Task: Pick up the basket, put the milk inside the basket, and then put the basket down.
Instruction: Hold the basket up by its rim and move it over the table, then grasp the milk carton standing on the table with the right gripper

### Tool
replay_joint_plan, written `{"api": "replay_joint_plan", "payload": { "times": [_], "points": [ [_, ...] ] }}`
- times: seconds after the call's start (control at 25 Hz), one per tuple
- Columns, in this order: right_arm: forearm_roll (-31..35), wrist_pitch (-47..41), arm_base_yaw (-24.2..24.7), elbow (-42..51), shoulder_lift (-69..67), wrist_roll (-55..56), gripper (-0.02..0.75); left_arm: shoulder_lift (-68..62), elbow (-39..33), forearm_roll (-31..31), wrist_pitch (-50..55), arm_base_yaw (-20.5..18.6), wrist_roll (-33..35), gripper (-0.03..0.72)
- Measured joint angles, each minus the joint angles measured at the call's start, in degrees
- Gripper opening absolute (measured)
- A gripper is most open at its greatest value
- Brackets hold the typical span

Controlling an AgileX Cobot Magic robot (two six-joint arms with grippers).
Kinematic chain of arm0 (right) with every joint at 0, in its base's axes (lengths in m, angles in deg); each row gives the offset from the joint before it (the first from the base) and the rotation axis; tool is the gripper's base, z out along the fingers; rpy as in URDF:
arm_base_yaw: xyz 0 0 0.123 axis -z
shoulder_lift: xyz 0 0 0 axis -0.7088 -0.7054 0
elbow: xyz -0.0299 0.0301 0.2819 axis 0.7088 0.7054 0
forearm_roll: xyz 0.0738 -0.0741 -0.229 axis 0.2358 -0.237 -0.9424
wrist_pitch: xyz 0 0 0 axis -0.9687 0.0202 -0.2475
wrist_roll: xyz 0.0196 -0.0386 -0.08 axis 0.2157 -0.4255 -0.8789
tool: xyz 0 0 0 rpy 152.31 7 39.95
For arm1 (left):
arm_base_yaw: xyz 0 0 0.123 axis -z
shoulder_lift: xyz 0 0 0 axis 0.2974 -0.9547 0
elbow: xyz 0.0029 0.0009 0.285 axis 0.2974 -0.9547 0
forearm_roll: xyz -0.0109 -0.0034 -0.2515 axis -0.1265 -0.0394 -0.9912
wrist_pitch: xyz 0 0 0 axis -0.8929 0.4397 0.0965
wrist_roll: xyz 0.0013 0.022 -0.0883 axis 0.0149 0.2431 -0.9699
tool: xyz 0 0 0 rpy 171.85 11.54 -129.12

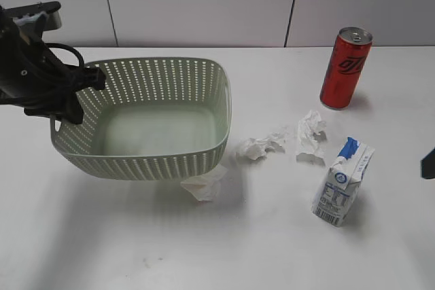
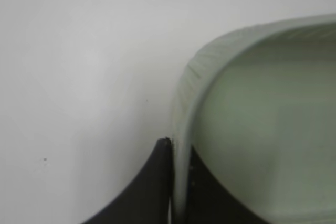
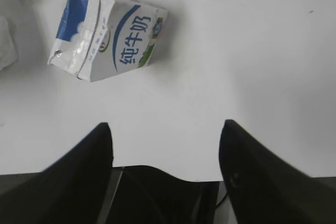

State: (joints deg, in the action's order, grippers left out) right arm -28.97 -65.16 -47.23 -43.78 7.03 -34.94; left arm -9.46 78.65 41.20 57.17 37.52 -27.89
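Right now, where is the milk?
The milk stands on the table at the exterior view's right, below the crumpled tissues and red can, outside the basket.

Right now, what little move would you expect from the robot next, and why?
Probably the right gripper moves forward over the milk to grasp it. Its jaws are open and empty, the carton lies just ahead, and the left gripper is clamped on the rim of the basket, which looks tilted up.
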Motion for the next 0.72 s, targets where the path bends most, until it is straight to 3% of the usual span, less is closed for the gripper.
{"api": "replay_joint_plan", "payload": {
  "times": [0.2,0.32,0.56,0.72],
  "points": [
    [9.97,0.81,-0.87,-3.30,-11.94,-4.72,0.629,0.00,0.00,0.47,-0.56,0.00,0.07,-0.002],
    [9.81,1.44,-4.13,-7.22,-16.12,-2.82,0.644,0.00,0.00,0.91,-0.73,0.00,0.07,-0.002],
    [-7.28,-0.79,-15.01,-17.91,-23.69,12.12,0.644,0.00,0.00,1.67,-0.73,0.00,0.07,-0.002],
    [-11.90,-1.84,-19.64,-21.13,-28.63,19.56,0.640,0.00,0.00,1.80,-0.73,0.00,0.07,-0.002]
  ]
}}
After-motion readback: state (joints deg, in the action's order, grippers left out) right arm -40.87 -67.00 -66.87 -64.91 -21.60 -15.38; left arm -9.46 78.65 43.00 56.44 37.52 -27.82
